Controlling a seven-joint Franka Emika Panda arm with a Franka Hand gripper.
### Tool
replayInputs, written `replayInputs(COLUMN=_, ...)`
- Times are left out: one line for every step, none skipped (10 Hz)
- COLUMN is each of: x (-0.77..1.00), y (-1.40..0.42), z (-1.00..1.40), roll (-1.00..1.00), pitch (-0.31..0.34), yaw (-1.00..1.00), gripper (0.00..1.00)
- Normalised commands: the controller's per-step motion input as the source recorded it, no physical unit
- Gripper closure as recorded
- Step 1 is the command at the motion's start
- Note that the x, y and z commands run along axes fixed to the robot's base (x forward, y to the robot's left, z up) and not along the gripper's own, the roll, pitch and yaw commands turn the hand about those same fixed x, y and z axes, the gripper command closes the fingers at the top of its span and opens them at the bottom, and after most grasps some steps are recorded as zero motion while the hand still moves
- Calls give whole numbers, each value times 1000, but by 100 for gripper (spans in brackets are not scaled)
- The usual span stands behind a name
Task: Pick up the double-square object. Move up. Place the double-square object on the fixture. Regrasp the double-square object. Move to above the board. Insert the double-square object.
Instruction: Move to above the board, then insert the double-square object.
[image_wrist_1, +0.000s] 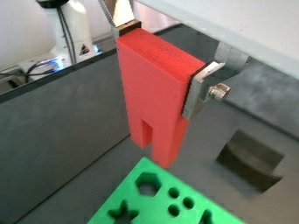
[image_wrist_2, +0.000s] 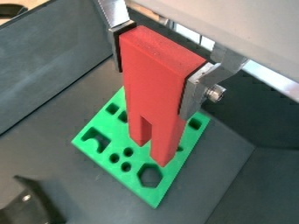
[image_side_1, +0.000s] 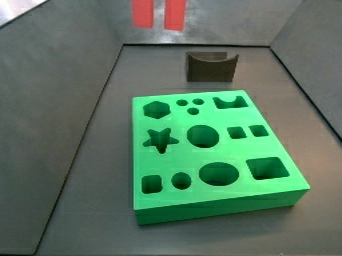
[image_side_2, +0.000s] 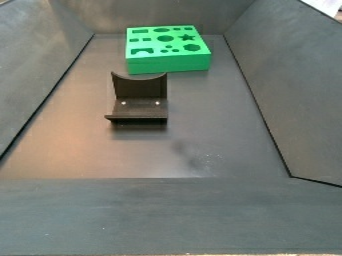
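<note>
The double-square object (image_wrist_2: 158, 101) hangs prongs-down, clamped in my claw (image_wrist_2: 163, 74) high over the board (image_wrist_2: 117, 144), so I'd square its 2 prongs over the matching cut-out, which I can't pick out yet, before lowering slowly and straight.

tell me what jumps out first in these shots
The red block stands out, held prongs down between the gripper's fingers, high above the floor. Below it lies the bright green board with its shaped cut-outs. The dark fixture sits empty on the floor, apart from the board.
</note>
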Motion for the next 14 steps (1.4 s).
replayInputs(x=-49, y=7, z=2, roll=-346, pitch=-25, yaw=-20, gripper=100)
replayInputs(x=-41, y=10, z=14, roll=-228, pitch=-22, yaw=-13, gripper=100)
replayInputs(x=49, y=0, z=0, roll=0, pitch=0, yaw=0, gripper=100)
replayInputs(x=254, y=-69, z=-166, roll=-9, pitch=-27, yaw=-117, gripper=100)
replayInputs(x=491, y=-86, z=-314, roll=0, pitch=-53, yaw=-66, gripper=100)
replayInputs(x=683, y=-137, z=-411, roll=1, pitch=-21, yaw=-14, gripper=100)
replayInputs(x=820, y=-151, z=-440, roll=0, pitch=-39, yaw=-14, gripper=100)
replayInputs(x=917, y=-146, z=-429, roll=0, pitch=-56, yaw=-6, gripper=100)
replayInputs(x=960, y=-109, z=-369, roll=0, pitch=-59, yaw=0, gripper=100)
replayInputs(x=954, y=-77, z=-254, roll=-21, pitch=-60, yaw=-43, gripper=100)
replayInputs(x=0, y=0, z=0, roll=0, pitch=-26, yaw=0, gripper=100)
replayInputs(x=223, y=-63, z=-11, roll=0, pitch=-56, yaw=0, gripper=100)
replayInputs(x=897, y=-86, z=-51, roll=69, pitch=-77, yaw=31, gripper=100)
replayInputs(x=966, y=0, z=-17, roll=14, pitch=-150, yaw=60, gripper=100)
